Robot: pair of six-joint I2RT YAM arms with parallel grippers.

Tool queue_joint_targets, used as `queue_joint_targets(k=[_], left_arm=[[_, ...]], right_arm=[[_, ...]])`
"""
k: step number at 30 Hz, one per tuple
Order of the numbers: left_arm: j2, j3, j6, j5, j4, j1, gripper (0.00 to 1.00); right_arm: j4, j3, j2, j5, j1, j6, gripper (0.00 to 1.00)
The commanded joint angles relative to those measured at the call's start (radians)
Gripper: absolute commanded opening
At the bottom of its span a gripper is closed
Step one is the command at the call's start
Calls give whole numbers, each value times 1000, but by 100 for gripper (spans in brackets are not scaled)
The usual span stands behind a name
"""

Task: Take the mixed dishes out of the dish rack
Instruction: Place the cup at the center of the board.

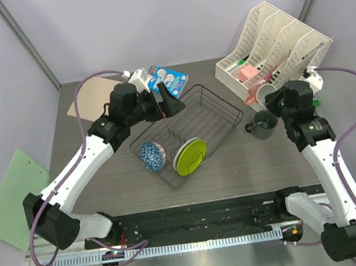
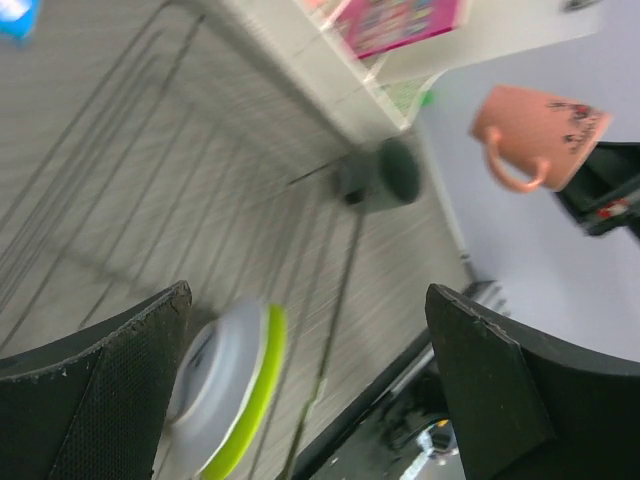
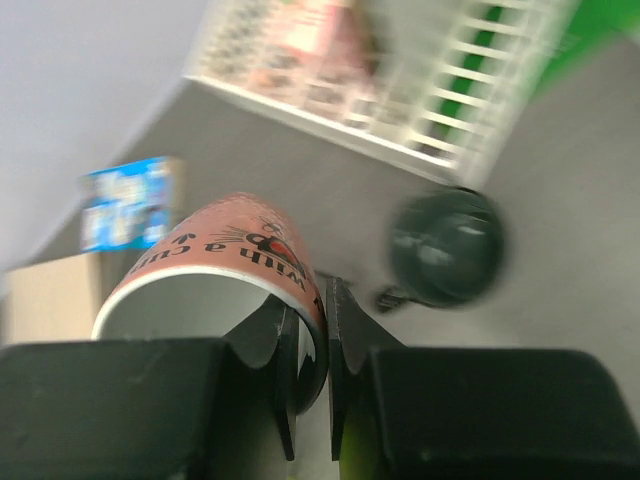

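Right claw pinches the cup rim. Left claw hangs spread over the rack; mug at its 3 o'clock

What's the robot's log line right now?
right hand: shut on pink cup, lifted; left hand: open over dish rack; grey mug: on table

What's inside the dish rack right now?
A blue speckled bowl and a lime-green plate, both on edge, plus a white plate mostly covered by the green one. The left gripper hides part of the back-left edge of the dish rack.
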Motion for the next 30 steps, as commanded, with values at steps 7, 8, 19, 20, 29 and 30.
queue_joint_targets(k=[7, 8, 19, 20, 29, 30], left_arm=[[-144, -111, 47, -159, -199, -35, 97], [-152, -113, 50, -159, -205, -37, 97], [-172, -95, 41, -100, -227, -60, 97], [-170, -90, 43, -100, -231, -70, 97], [-159, -105, 32, -88, -228, -95, 97], [-161, -105, 30, -90, -227, -96, 97]], right_arm=[[-488, 112, 37, 450, -87, 221, 1], [-522, 121, 39, 447, -93, 221, 1], [-640, 101, 148, 374, -175, 158, 1], [-628, 91, 163, 349, -183, 160, 1], [-453, -34, 298, 170, -317, 109, 1], [-436, -49, 307, 141, -339, 103, 1]])
